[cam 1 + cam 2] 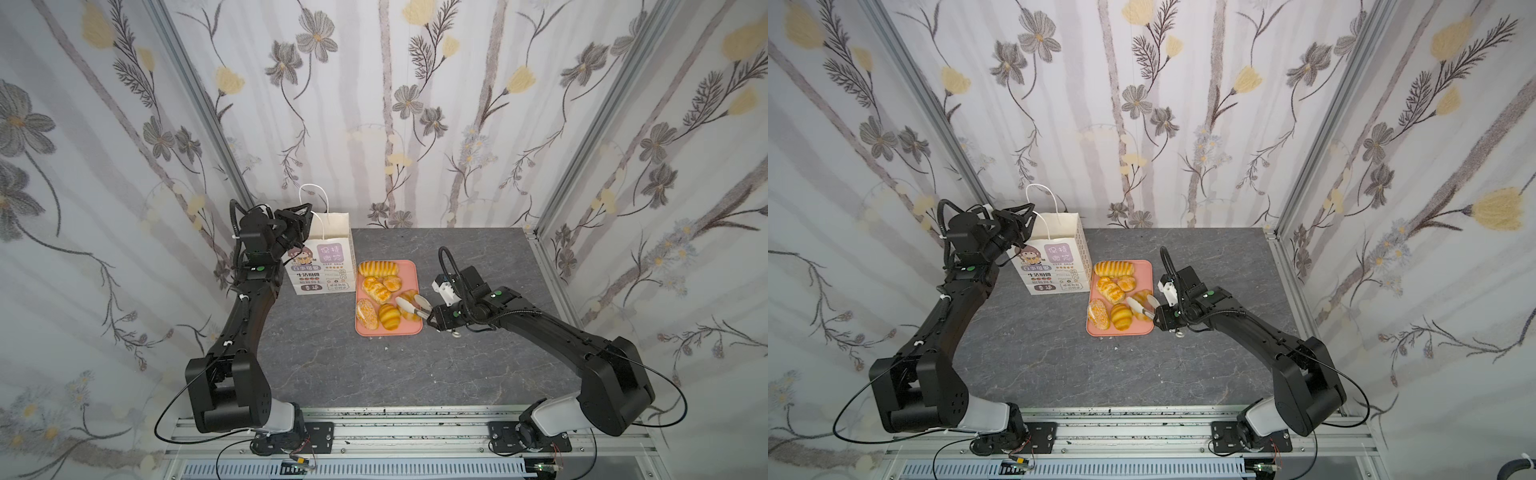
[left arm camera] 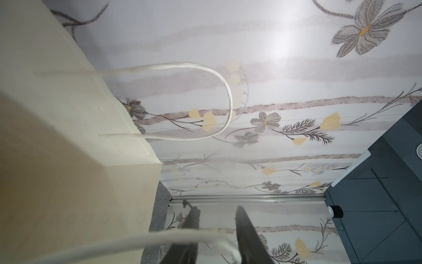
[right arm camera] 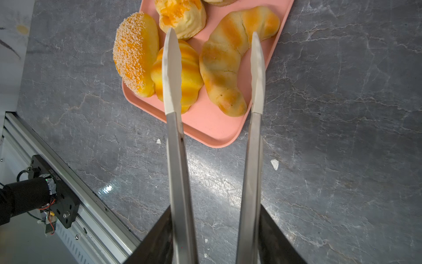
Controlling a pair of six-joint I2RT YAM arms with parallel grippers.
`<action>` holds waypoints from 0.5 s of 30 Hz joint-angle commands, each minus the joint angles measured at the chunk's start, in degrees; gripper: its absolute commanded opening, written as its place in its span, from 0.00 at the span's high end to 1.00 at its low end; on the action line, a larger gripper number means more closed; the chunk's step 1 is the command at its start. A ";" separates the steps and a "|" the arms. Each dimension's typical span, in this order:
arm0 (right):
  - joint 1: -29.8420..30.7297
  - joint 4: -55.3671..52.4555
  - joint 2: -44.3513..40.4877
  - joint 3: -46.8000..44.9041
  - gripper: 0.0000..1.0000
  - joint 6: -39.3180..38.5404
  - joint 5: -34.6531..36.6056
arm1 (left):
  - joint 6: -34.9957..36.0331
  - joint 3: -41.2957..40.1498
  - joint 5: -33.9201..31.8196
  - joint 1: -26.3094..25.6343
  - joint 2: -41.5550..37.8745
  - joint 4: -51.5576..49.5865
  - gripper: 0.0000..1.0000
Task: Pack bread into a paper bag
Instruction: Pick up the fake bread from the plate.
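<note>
Golden-brown, glossy bread (image 1: 376, 291) (ridged loaf, braided bun, sesame-crusted oval (image 3: 134, 52), striped croissant (image 3: 180, 73), paler crescent roll (image 3: 225, 68)) lies packed close on pink tray (image 1: 409, 328) mid-tabletop (image 1: 415, 374), just R of the upright white paper bag (image 1: 328, 249) w/ cartoon-girl print & purple square. R hand (image 1: 434, 316) is clamped on metal tongs (image 3: 178, 160); white-tipped arms stand apart, one crossing the striped croissant, other along the crescent's outer side, contact unclear. L hand (image 1: 305, 214) sits at bag's top rim, fingers partly open at near cord handle (image 2: 137, 240).
</note>
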 commanded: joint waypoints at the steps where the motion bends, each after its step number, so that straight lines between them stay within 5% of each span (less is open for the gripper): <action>1: 1.63 0.50 0.98 1.23 0.46 -0.50 4.64 | 0.26 0.30 -0.30 0.07 -0.23 1.77 0.69; 9: 3.89 -1.93 5.87 2.70 0.47 -0.16 10.93 | 0.13 0.20 -0.09 0.08 -0.50 1.70 0.68; 15: 4.06 -1.84 6.35 2.59 0.63 0.37 11.14 | 0.13 0.02 -0.09 0.08 -0.63 1.65 0.67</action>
